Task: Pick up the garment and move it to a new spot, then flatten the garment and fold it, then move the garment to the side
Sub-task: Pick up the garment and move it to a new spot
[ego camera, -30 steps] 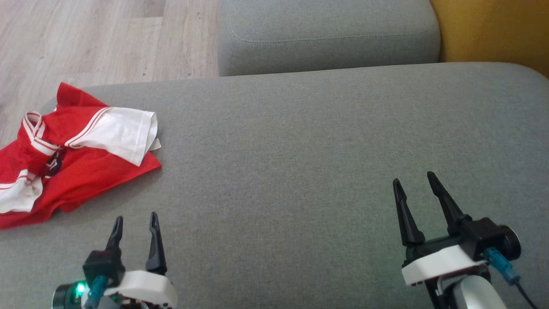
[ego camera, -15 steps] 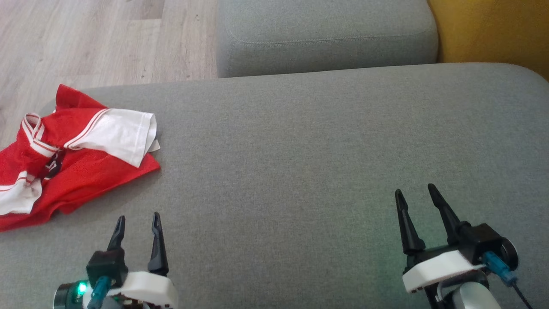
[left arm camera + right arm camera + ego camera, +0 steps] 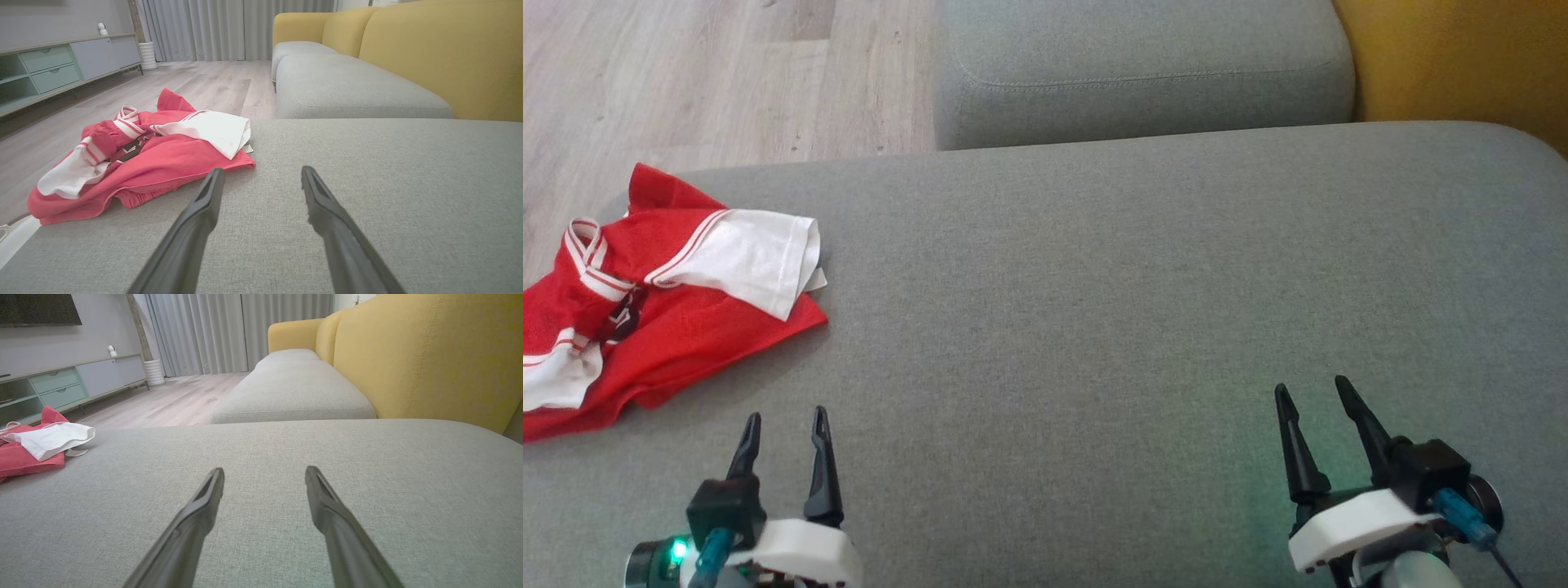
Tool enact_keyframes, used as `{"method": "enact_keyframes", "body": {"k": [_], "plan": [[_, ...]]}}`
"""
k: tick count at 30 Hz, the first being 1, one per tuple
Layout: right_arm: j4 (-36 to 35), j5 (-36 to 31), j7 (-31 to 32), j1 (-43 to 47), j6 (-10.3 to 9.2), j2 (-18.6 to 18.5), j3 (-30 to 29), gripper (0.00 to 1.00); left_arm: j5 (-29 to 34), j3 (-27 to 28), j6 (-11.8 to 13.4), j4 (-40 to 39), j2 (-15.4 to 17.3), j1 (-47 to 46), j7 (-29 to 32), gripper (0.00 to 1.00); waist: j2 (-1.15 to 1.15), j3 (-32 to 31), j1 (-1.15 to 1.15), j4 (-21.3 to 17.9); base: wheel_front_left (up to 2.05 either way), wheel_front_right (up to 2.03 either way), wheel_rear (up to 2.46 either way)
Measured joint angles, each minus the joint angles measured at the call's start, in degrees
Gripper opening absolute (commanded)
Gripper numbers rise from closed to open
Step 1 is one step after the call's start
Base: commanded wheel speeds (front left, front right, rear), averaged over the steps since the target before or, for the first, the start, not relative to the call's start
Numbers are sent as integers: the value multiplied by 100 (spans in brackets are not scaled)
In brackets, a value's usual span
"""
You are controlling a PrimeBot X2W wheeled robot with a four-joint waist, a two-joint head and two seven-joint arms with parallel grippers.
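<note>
Garment (image 3: 662,302) lies crumpled at the cushion's (image 3: 1094,286) 9 o'clock edge; left gripper (image 3: 786,413) at 7, right gripper (image 3: 1312,384) at 5, both spread, empty.

Soft, even daylight, faint shadows, sharp focus, slight wide-angle stretch at wrist-view edges

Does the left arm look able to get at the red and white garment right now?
Probably yes: the left gripper is open, the garment lies just ahead to its left, and only bare cushion lies between them.
</note>
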Motion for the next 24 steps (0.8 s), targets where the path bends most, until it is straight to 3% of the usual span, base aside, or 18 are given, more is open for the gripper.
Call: {"method": "enact_keyframes", "body": {"k": [6,11,24], "plan": [[9,-1,0,1,0,7,-49,100,2,-19,-48,16,0,6,0,100,0,-11,0,67,0,0,0],[-7,-2,0,48,0,9,-53,100,8,-87,-105,64,-7,-2,0,100,0,-41,0,343,0,0,0],[-44,56,0,165,0,71,167,100,-53,101,-89,53,58,119,-1,100,0,-56,0,1899,0,0,0]]}}
